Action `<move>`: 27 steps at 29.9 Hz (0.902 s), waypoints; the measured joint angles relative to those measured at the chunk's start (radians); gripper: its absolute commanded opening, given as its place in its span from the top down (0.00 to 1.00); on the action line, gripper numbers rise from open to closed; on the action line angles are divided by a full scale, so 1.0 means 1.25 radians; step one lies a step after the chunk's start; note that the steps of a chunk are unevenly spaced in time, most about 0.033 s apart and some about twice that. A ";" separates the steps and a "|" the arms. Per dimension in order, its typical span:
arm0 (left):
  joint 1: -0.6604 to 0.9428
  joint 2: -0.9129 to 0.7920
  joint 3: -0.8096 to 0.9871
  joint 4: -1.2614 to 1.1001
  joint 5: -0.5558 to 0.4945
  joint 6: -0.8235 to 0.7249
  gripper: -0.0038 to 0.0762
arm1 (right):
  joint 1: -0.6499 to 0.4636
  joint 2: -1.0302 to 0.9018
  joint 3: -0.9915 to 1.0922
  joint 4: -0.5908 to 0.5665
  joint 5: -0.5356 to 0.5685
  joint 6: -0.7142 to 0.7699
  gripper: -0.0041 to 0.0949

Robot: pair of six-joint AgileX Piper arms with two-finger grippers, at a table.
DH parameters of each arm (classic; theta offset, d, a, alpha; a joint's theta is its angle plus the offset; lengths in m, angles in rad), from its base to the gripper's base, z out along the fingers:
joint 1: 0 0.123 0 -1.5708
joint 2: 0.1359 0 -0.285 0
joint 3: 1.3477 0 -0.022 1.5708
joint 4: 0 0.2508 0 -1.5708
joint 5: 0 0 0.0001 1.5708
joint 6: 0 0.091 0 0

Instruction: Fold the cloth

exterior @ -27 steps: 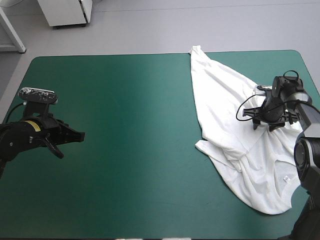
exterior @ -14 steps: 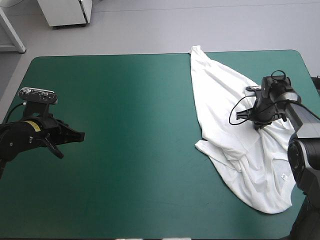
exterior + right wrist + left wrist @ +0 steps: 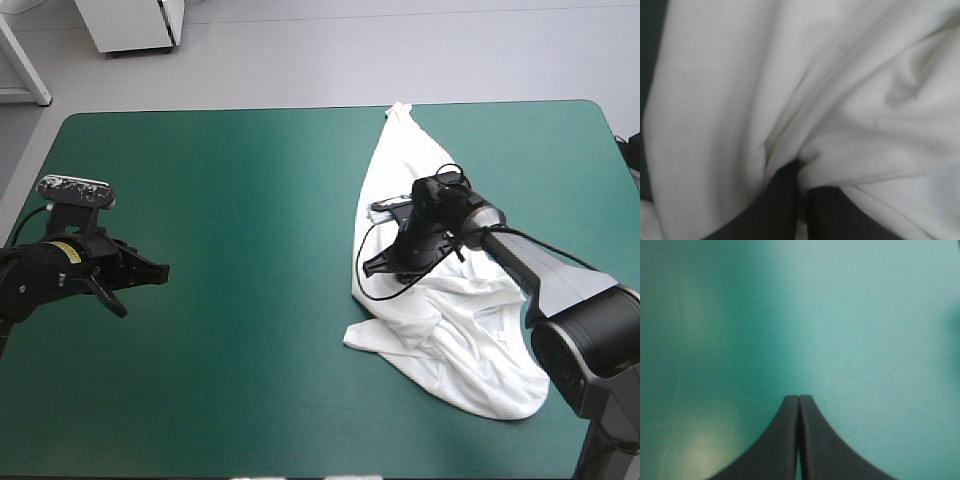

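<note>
Status, right claw (image 3: 802, 181): black fingers all but together, clamped on a fold of the T-shirt (image 3: 450, 320). White cloth sits between the two fingers and bunches up ahead of them and on both sides. The wrist camera sees almost only cloth, plus a thin dark strip of teal-green cover off to one side. The claw is low, down on the shirt, and points away from the table's right edge toward the middle.

From where I stand the shirt is a long crumpled heap on the right half of the table (image 3: 230, 200). One narrow end reaches the table's far edge, off to the far side of the claw. The wider, rumpled part lies on the near side of the arm, toward the near right corner. A rolled edge of cloth lies just beside the fingertips, on their near side.

Left claw (image 3: 799, 407): fingers together, meeting in one point. It hangs over bare cover near the table's left edge, well apart from the shirt. Ahead of it: bare cover.
</note>
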 measured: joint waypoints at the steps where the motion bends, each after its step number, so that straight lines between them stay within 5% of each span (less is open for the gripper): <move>1: 0.000 0.000 0.000 0.000 0.000 0.000 0.98 | 0.026 -0.003 0.001 0.007 0.001 -0.001 0.98; 19: 0.000 0.000 0.000 0.000 0.000 0.000 0.98 | 0.411 -0.010 0.001 0.104 0.004 0.003 0.98; 27: 0.000 0.000 0.000 0.000 0.000 0.000 0.98 | 0.440 -0.010 0.001 0.115 0.004 0.003 0.97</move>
